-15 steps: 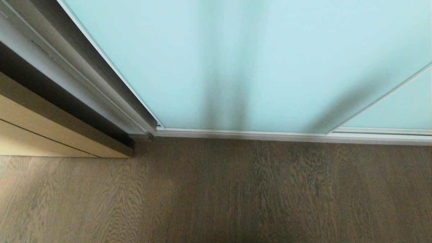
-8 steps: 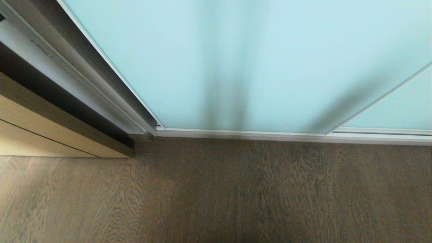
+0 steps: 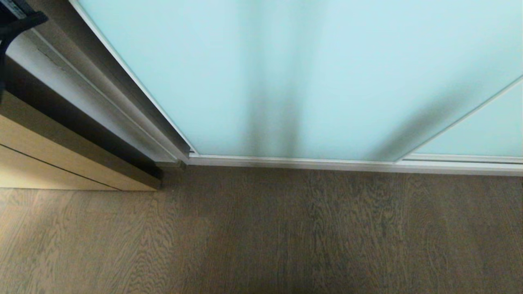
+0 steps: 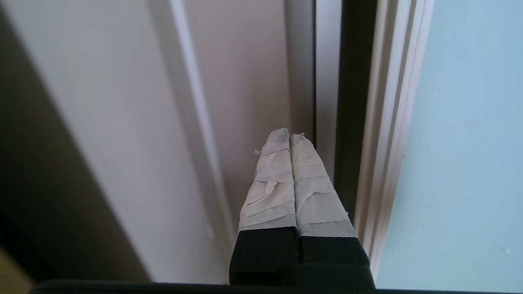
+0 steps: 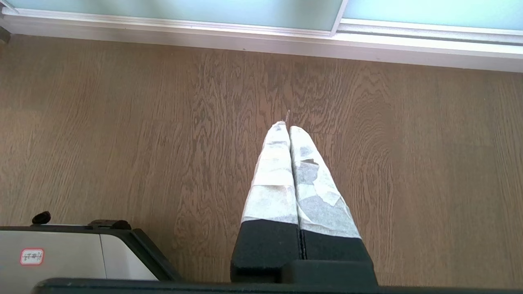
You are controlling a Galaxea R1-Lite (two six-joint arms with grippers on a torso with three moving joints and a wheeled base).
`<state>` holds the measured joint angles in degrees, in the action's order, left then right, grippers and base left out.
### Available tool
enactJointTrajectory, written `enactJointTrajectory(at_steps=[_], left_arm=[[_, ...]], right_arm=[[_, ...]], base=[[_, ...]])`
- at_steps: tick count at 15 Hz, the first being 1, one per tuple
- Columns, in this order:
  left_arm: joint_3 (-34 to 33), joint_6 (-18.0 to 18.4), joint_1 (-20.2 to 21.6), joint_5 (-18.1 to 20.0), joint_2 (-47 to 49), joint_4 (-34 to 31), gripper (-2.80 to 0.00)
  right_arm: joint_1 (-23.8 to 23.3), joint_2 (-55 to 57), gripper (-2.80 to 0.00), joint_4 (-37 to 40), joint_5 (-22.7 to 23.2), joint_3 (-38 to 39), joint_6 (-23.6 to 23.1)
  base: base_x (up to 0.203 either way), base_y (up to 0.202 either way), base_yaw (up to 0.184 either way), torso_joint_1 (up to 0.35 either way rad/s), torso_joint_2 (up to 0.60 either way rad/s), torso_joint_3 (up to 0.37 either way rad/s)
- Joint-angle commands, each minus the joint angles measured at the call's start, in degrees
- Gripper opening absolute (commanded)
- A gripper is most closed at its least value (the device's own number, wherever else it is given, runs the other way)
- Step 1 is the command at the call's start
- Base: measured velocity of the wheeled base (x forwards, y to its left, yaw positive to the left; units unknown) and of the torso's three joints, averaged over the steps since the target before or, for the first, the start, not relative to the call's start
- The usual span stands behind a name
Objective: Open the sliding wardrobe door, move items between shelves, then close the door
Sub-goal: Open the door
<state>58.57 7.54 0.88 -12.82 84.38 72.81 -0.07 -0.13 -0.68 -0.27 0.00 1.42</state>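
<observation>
The tall frosted pale blue-green glass sliding wardrobe door was seen fully shut, so nothing of the task was judged done; opening, moving items and closing all remained. No shelves or items were visible. The left gripper, jaws pressed together and empty, was held just beside the door's silver-white metal frame. The right gripper, jaws likewise together, was parked above the grey-brown wood-grain floor.

- Soft, even daylight; the frosted sliding wardrobe door glows pale, crossed by blurry dark vertical shadows.
- The floor darkens toward the bottom edge.
- Left wrist view slightly soft.
</observation>
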Motion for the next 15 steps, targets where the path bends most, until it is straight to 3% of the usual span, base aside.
enactJointTrajectory(at_steps=[1,5,15], left_arm=[[0.31,0.33,-1.67,-0.10,1.89,0.75,-2.80],[0.43,1.97,-5.76,-0.19,2.60,0.76,-2.80],[11.84,1.36,-4.32,-0.40,13.95,1.46,-2.80]], right_arm=[[-0.01,0.13,-2.80,-0.02,0.00,0.00,-0.01],[-0.01,0.13,-2.80,-0.02,0.00,0.00,-0.01],[0.03,0.13,-2.80,-0.02,0.00,0.00,-0.01]], base=[[0.000,0.000,0.000,0.000,0.00,0.000],[0.000,0.000,0.000,0.000,0.00,0.000],[0.000,0.000,0.000,0.000,0.00,0.000]])
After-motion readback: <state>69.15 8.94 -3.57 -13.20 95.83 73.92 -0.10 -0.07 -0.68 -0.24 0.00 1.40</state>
